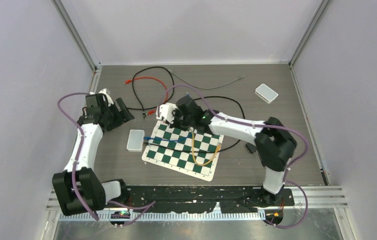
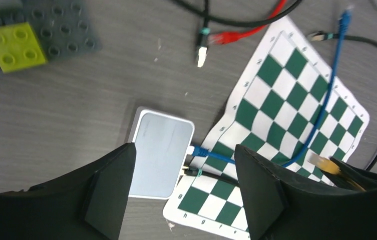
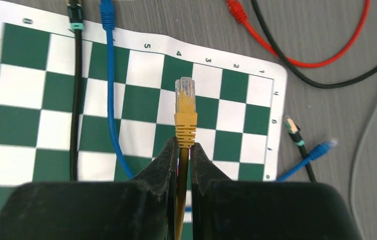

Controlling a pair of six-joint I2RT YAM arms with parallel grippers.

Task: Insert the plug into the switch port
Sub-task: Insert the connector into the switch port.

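The white switch (image 1: pixel 135 140) lies flat left of the chessboard mat (image 1: pixel 201 165); it also shows in the left wrist view (image 2: pixel 161 152), with a blue plug (image 2: pixel 201 150) and a black plug (image 2: pixel 194 172) at its ports on the mat side. My right gripper (image 3: pixel 183 145) is shut on the yellow cable just behind the yellow plug (image 3: pixel 185 105). It holds the plug above the mat, its clear tip pointing away from the fingers. In the top view the right gripper (image 1: pixel 173 120) is over the mat's far left corner. My left gripper (image 2: pixel 183 192) is open and empty, beyond and to the left of the switch.
Blue cable (image 3: pixel 110 90) and black cable (image 3: pixel 76 90) run across the mat. Red cable (image 3: pixel 286 55) and loose black and blue plugs (image 3: pixel 301 142) lie off the mat. A second white box (image 1: pixel 266 93) sits far right. A grey stud plate with a lime brick (image 2: pixel 13 45) is nearby.
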